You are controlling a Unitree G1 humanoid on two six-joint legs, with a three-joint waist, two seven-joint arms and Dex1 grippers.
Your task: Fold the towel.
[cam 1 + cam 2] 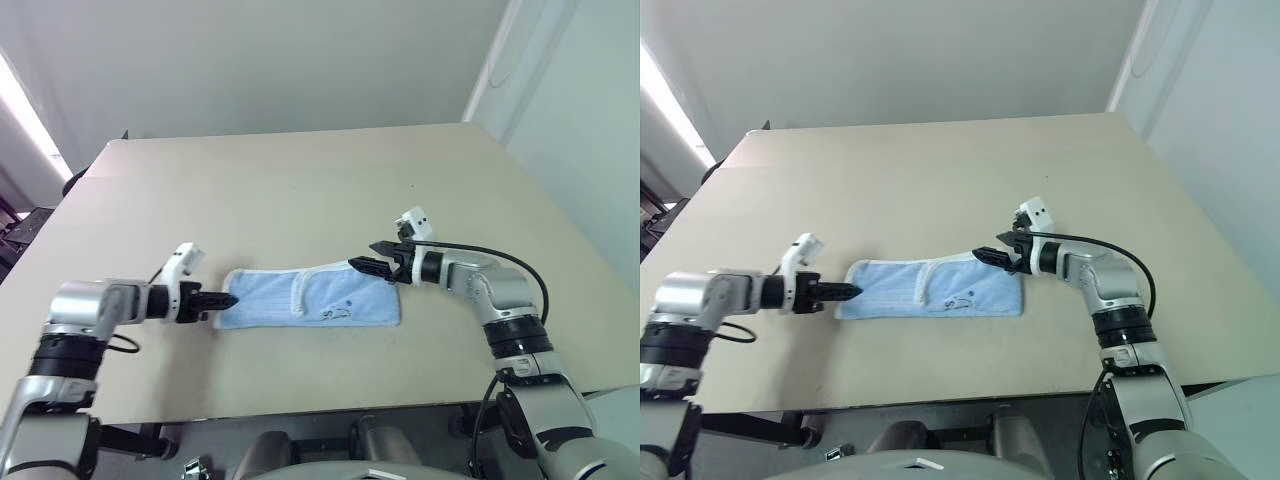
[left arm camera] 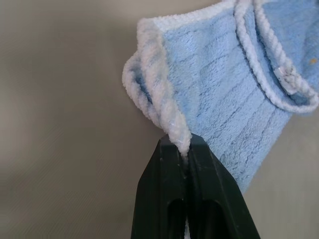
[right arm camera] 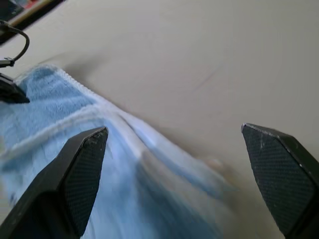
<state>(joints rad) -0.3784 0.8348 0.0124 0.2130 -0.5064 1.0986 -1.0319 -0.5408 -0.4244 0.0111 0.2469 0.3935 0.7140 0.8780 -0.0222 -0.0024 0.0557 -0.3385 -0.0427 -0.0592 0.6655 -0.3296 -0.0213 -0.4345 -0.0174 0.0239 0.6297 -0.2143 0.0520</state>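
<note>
The light blue towel point(image 1: 320, 298) lies as a long strip near the table's front, with a white-edged layer turned over its middle and a small dark mark point(image 1: 337, 314) on top. My left gripper point(image 1: 231, 300) is at the strip's left end. In the left wrist view that gripper point(image 2: 183, 145) is shut on the towel's point(image 2: 234, 99) white corner edging, and the cloth there is gathered. My right gripper point(image 1: 359, 265) hovers at the far right corner. In the right wrist view it point(image 3: 172, 130) stands open over the towel point(image 3: 65, 114), holding nothing.
The beige table point(image 1: 300, 180) stretches bare behind the towel up to a white wall. Its front edge point(image 1: 300, 408) runs just below the towel. Dark equipment point(image 1: 25, 225) stands beyond the table's left edge.
</note>
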